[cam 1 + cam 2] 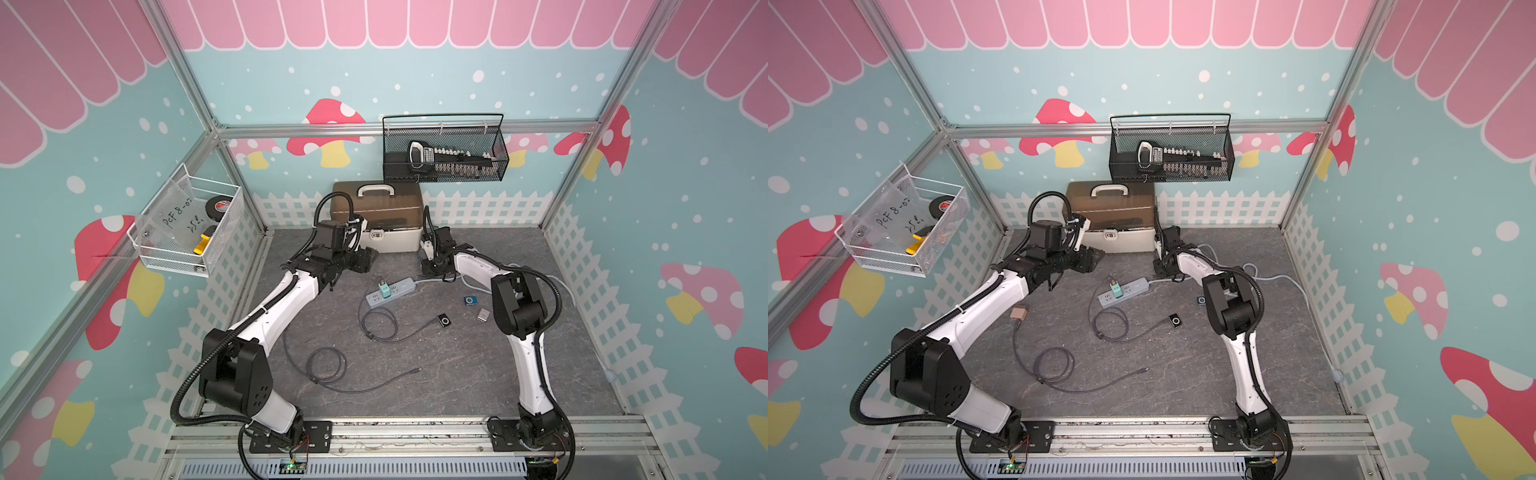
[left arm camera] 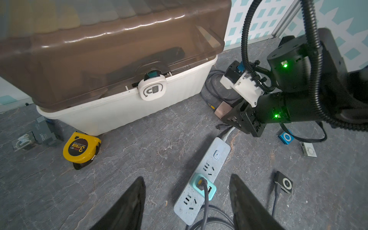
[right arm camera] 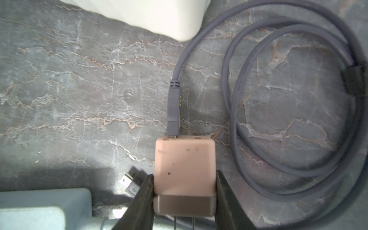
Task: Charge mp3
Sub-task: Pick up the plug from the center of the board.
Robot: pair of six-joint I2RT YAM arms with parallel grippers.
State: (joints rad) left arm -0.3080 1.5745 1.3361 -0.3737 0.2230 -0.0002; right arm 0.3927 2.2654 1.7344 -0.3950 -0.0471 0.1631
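The mp3 player (image 1: pixel 469 300), the blue one, lies flat on the worktop (image 1: pixel 457 374) near the power strip (image 1: pixel 395 288). It looks tiny, light, hard and apt to skid, so pinch its edges. The right claw (image 3: pixel 184 175) clamps the pink charger (image 3: pixel 185 155); the left claw (image 2: pixel 187 177) gapes empty.

Tabletop (image 1: pixel 457 365): grey, with pale marble veining. Power strip (image 2: pixel 223 147): pale blue, finely speckled. Plugged-in adapter (image 2: pixel 212 191): mint green. Charger brick (image 3: pixel 184 165): dusty pink, with a brown-grey band at the prong end. Cable (image 3: pixel 172 107): grey-violet. Black MP3 player (image 2: pixel 285 184), blue MP3 player (image 2: pixel 286 137), silver MP3 player (image 2: pixel 308 150). Tape measure (image 2: pixel 81 148): yellow, with a black label. Storage box (image 2: pixel 119 111): white base, translucent brown lid.
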